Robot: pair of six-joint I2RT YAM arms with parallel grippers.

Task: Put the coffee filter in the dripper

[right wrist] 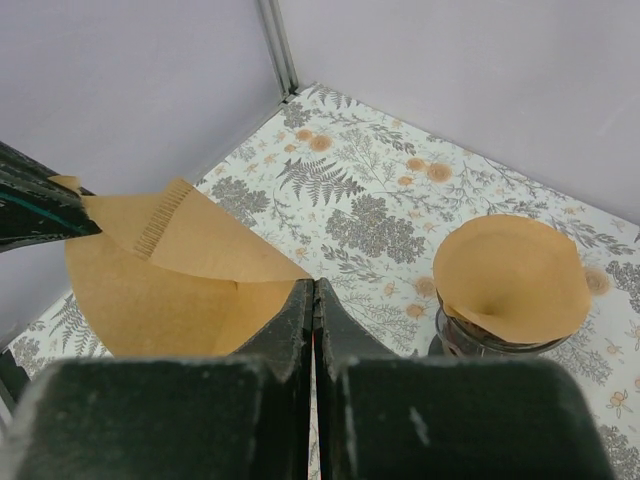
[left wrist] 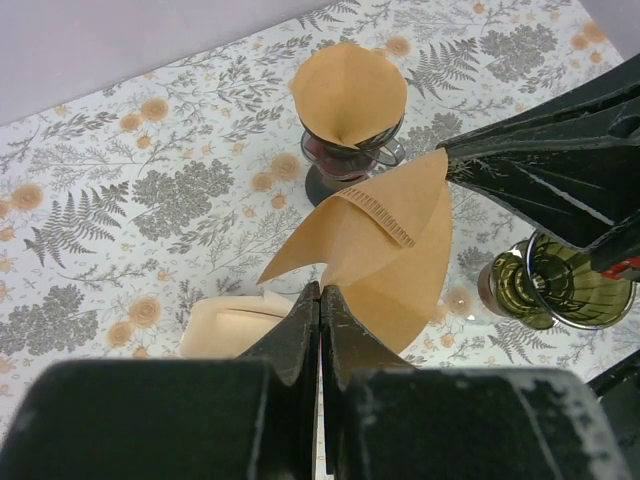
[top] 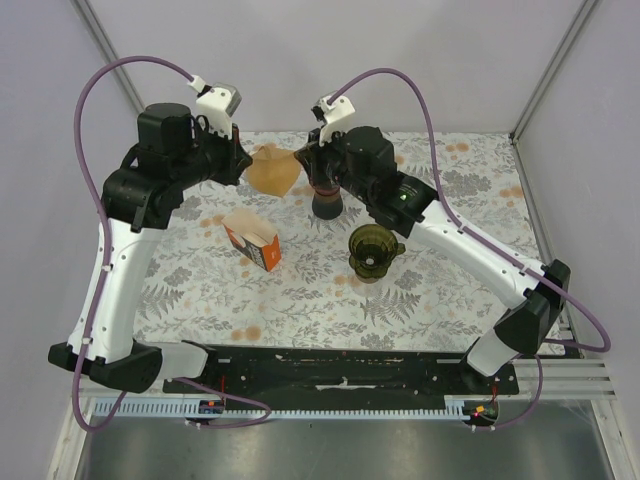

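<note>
Two arms, one coffee filter (top: 272, 170): left fingers (left wrist: 308, 312) & right fingers (right wrist: 303, 305) both pinched on it above counter (top: 450, 290); green dripper (top: 372, 250) nearby.

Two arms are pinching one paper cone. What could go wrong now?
The left fingers and right fingers both pinch one thin filter in mid-air; pulling apart could tear it. The empty green dripper sits off to one side, so a release here would likely miss.
</note>
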